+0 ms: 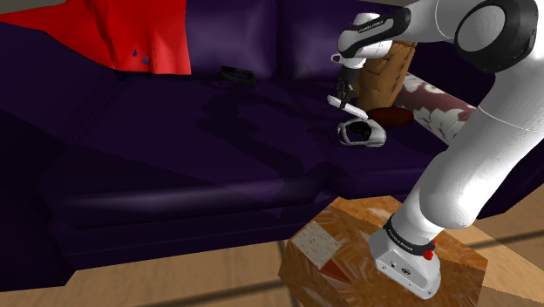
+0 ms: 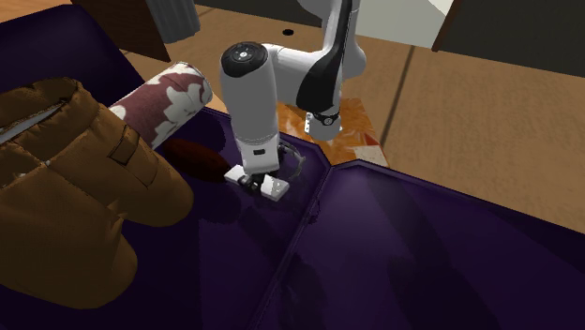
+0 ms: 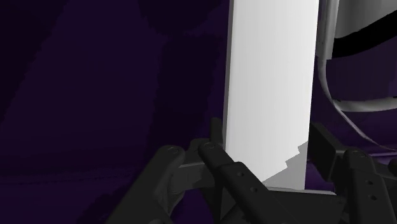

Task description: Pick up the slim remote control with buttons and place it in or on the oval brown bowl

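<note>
White and plain, the remote (image 3: 273,76) stands pinched between the two black fingers (image 3: 216,153), one on each long edge. Most of its length juts out past the tips of the gripper (image 3: 267,146). From the shoulder view it hangs tilted above the purple sofa (image 1: 174,157), seemingly off the seat. A white-and-black object (image 1: 362,133) lies just below it.

I'd say the pick is done and the carry is in hand. The bowl (image 1: 392,116), a dark reddish-brown oval, sits on the seat near the gripper, toward the shoulder view's right, against a patterned bolster (image 1: 436,105). The next move calls for a short sideways shift until the remote is over the bowl, taking it away from the white-and-black object. Then comes a gentle lowering before the fingers part. With so much remote overhanging, it may tip out of a shallow bowl.
</note>
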Tool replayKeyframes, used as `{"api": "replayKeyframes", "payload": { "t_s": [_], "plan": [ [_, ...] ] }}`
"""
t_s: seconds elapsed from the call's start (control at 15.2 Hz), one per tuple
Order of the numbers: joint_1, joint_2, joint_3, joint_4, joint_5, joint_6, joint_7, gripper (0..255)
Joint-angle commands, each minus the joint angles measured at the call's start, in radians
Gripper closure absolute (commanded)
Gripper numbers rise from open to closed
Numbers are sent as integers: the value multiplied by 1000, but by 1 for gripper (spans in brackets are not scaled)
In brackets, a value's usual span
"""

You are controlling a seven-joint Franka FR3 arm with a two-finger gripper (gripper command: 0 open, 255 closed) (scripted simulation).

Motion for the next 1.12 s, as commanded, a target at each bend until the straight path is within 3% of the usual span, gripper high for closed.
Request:
{"api": "replayKeyframes", "payload": {
  "t_s": [0.0, 0.79, 1.06],
  "plan": [
    [0, -11, 0, 18, -7, -26, 4, 255],
    [5, -51, 6, 139, -32, -180, 21, 255],
    [-39, -68, -41, 127, -46, -180, -65, 255]
  ]
}}
